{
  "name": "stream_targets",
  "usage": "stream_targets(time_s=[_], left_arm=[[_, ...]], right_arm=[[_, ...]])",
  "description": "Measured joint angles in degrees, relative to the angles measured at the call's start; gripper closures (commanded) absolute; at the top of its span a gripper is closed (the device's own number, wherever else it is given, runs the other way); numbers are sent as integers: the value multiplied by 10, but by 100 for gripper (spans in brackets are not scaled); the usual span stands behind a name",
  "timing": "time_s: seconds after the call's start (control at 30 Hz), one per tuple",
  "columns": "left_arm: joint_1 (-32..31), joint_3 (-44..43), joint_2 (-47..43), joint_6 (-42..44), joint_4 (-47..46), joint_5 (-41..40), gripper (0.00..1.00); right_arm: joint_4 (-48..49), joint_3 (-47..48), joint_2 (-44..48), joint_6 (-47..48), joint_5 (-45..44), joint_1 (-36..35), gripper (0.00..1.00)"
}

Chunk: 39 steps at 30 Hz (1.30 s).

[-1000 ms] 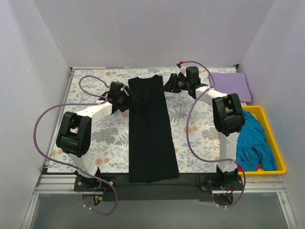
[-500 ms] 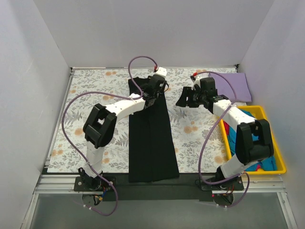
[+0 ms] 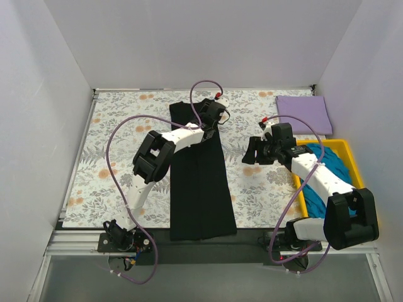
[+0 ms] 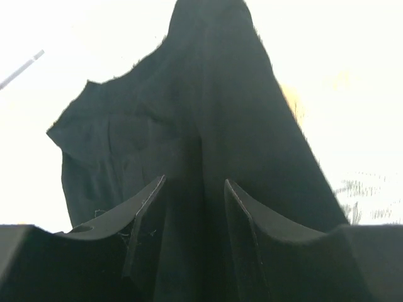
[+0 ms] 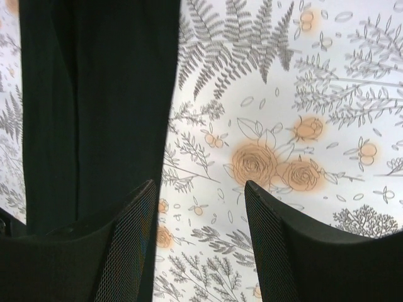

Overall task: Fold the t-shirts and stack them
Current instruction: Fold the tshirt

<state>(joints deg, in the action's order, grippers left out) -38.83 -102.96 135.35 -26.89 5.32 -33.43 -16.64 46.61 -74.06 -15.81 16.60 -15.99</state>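
Left hand (image 4: 195, 182) jaws apart above black t-shirt (image 3: 200, 182) (dark-on-dark, contact unclear).

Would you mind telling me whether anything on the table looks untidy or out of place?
Only the teal t-shirt stands out: it lies crumpled in the yellow tray at the right, while the lavender t-shirt lies flat and folded at the far right and the black t-shirt forms a neat long strip mid-table.
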Motion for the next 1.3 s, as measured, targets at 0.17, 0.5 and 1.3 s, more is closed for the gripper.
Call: stream_targets(time_s=[0.17, 0.5, 1.3], left_arm=[[0, -29, 31, 31, -27, -17, 61], [0, -31, 61, 66, -49, -37, 68], [0, -31, 61, 15, -63, -3, 100]], right_arm=[[-14, -15, 3, 4, 0, 0, 35], [-15, -15, 10, 10, 0, 0, 35], [-17, -26, 17, 10, 1, 1, 35]])
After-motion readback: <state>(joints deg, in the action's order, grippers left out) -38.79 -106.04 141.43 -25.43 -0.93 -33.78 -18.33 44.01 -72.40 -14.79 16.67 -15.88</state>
